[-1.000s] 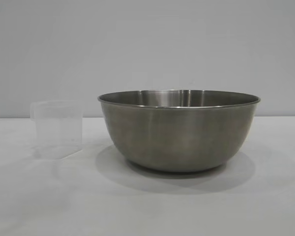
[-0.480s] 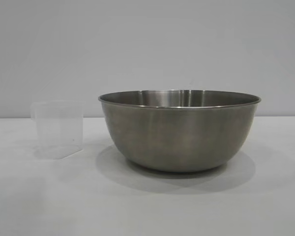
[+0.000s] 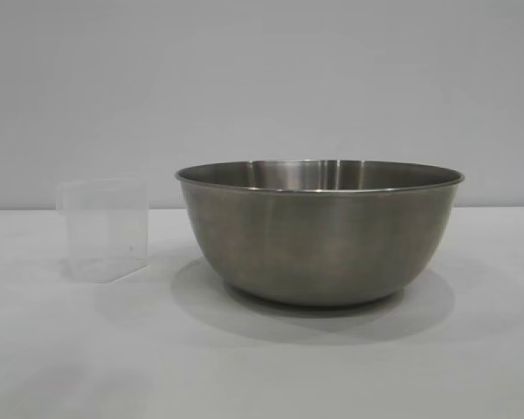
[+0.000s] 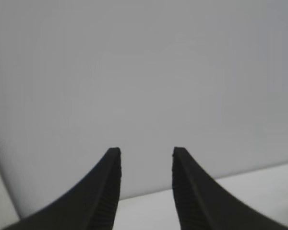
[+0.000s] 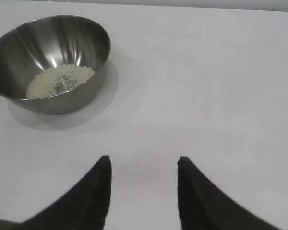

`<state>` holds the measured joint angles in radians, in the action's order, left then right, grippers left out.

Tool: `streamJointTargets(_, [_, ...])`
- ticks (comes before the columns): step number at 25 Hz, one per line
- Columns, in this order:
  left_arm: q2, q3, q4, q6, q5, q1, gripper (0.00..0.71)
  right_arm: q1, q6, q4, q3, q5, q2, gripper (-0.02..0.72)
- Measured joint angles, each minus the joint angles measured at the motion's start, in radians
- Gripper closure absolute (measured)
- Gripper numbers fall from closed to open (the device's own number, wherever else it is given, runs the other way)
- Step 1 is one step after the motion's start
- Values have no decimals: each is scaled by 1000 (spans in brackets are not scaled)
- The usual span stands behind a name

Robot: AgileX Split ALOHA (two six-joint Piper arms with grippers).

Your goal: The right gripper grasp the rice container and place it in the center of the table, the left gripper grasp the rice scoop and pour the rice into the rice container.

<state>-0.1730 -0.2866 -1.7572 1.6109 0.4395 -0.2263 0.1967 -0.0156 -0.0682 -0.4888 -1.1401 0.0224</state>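
Rice container point(image 3: 320, 231) is a large round bowl of brushed stainless steel, standing upright near the middle of the table point(image 3: 262, 367). Its thin rolled rim catches a bright line of light, and its curved wall narrows to a small base that throws a soft shadow on the white surface. From the exterior view only the outer wall and a strip of the inner wall show. The right wrist view looks down into it: the rice point(image 5: 60, 80), a low patch of tiny off-white grains, covers much of the bottom, with bare metal showing through near the patch's middle.

The rice scoop point(image 3: 105, 230), a small translucent plastic cup with straight sides, stands upright on the table to the left of the bowl, apart from it. It looks empty; its handle cannot be made out.

The left gripper point(image 4: 145, 155) has its two dark ribbed fingers parted with a clear gap and nothing between them; beyond them lie a plain pale wall and a strip of table. The right gripper point(image 5: 143, 165) hangs above bare table, well away from the bowl, its fingers likewise apart and holding nothing.
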Motion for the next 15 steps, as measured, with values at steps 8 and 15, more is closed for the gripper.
streamJointTargets(8, [56,0,-33,124,100,0,494,0,0,0,0,0,0,440])
streamJointTargets(15, [56,0,-33,138,145,0,494,0,0,0,0,0,0,440])
